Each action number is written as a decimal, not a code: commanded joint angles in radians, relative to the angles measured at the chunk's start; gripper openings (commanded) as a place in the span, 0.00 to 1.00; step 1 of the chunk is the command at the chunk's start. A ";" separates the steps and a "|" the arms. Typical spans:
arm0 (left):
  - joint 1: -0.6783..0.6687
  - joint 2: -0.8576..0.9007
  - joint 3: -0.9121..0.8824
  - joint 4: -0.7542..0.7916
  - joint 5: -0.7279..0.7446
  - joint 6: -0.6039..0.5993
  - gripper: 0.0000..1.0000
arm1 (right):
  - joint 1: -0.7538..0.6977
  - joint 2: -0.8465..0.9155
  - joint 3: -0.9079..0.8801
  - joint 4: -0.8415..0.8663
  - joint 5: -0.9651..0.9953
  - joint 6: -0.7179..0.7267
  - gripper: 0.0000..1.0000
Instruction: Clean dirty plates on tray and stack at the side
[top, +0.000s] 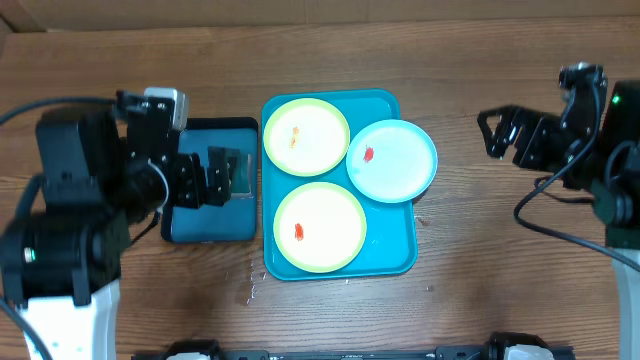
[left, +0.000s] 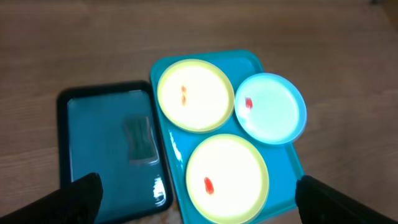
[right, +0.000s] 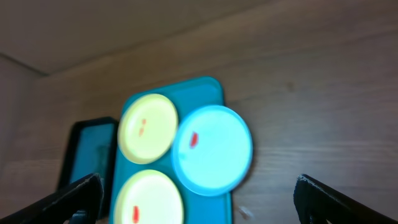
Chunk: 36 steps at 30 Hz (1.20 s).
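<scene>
On the teal tray (top: 396, 238) lay two smeared yellow plates (top: 306, 136) and a light blue plate (top: 392, 161) overhanging its right rim, which the left gripper (top: 222, 175) or right gripper (top: 497, 134), both wide open and empty, could have tipped by pressing the unsupported edge.

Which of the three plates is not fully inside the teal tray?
The light blue plate: it overhangs the rim of the tray on the right arm's side. The far yellow plate and the near yellow plate lie wholly inside.
</scene>
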 joint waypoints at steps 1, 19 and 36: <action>0.007 0.069 0.085 -0.043 0.090 0.019 1.00 | 0.005 0.008 0.073 0.021 -0.118 -0.003 1.00; 0.007 0.117 0.077 -0.164 -0.384 -0.284 0.19 | 0.085 0.102 0.058 -0.167 -0.058 -0.006 0.38; 0.005 0.266 -0.162 -0.065 -0.167 -0.060 0.79 | 0.406 0.362 -0.164 -0.034 0.063 0.116 0.56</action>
